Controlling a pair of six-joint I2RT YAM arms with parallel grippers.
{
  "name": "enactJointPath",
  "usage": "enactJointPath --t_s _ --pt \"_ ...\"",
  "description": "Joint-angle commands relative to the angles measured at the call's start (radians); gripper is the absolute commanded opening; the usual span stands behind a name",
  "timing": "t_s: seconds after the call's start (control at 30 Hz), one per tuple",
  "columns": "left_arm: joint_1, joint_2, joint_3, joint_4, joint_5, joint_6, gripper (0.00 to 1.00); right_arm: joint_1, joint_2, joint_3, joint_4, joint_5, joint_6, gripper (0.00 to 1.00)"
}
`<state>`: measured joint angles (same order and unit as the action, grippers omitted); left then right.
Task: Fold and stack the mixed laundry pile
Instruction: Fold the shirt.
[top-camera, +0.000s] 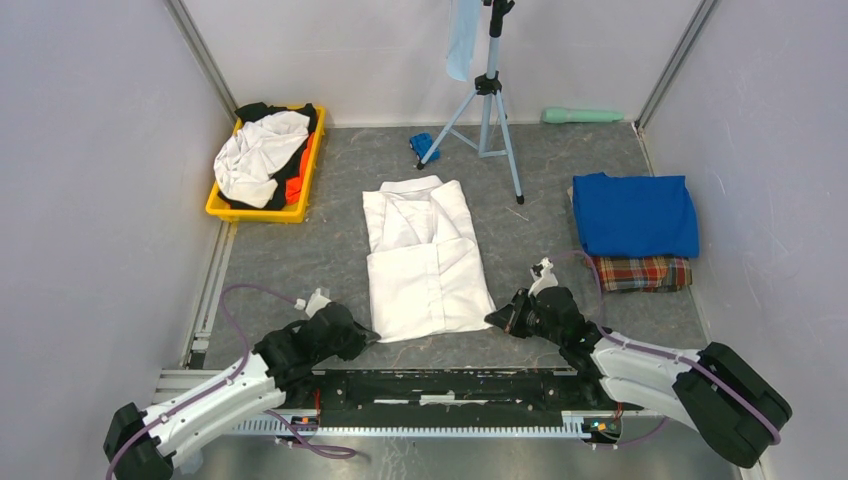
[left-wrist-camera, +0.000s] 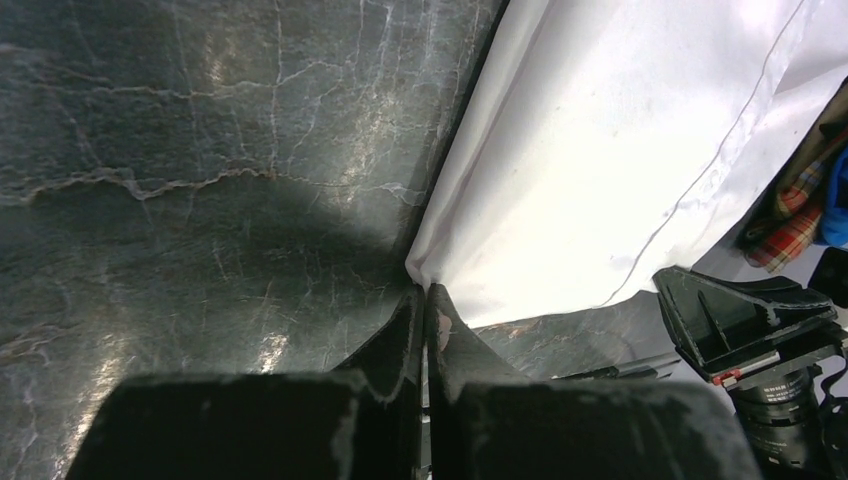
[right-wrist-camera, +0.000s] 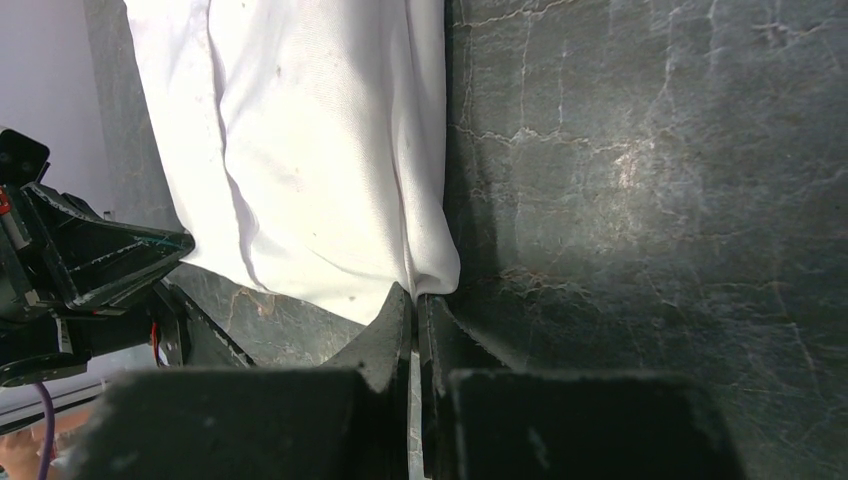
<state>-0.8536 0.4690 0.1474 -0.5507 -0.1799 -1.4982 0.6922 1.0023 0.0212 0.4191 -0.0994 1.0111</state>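
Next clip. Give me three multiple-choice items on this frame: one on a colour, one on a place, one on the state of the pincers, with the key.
1. The bin is: A red; B yellow; C green.
2. The blue shirt lies: A in the bin; B on the plaid cloth; C under the white shirt.
3. The left pincer and right pincer are: A both wide open; B one open, one shut; C both shut on the white shirt's near corners.

Key:
1 B, its rim shows yellow at far left.
2 B, plaid sticks out beneath the blue fold at right.
3 C, each wrist view shows its pincer closed on a corner of white cloth.
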Motion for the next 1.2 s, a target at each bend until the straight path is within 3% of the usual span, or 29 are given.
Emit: enactJointPath --t_s 0.0,0.27,0.53,0.77,1.17 --pt "-0.005 0.01 0.012 -0.027 0.013 0.088 0.02 0.003 -0.049 -0.083 -0.089 0.042 -0.034 0.0" --pt "-0.025 -0.027 0.102 -0.103 0.056 0.145 0.02 0.014 -0.215 -0.061 -0.224 0.029 -0.032 0.0" --pt "-0.025 0.027 0.283 -0.145 -0.019 0.233 0.02 0.022 -0.33 0.108 -0.381 0.091 -0.073 0.0" --pt "-0.025 0.105 0.434 -0.141 -0.147 0.298 0.02 0.022 -0.283 0.258 -0.389 0.141 -0.132 0.0" --pt "-0.014 0.324 0.727 -0.156 -0.387 0.466 0.02 0.013 -0.063 0.596 -0.385 0.285 -0.282 0.0"
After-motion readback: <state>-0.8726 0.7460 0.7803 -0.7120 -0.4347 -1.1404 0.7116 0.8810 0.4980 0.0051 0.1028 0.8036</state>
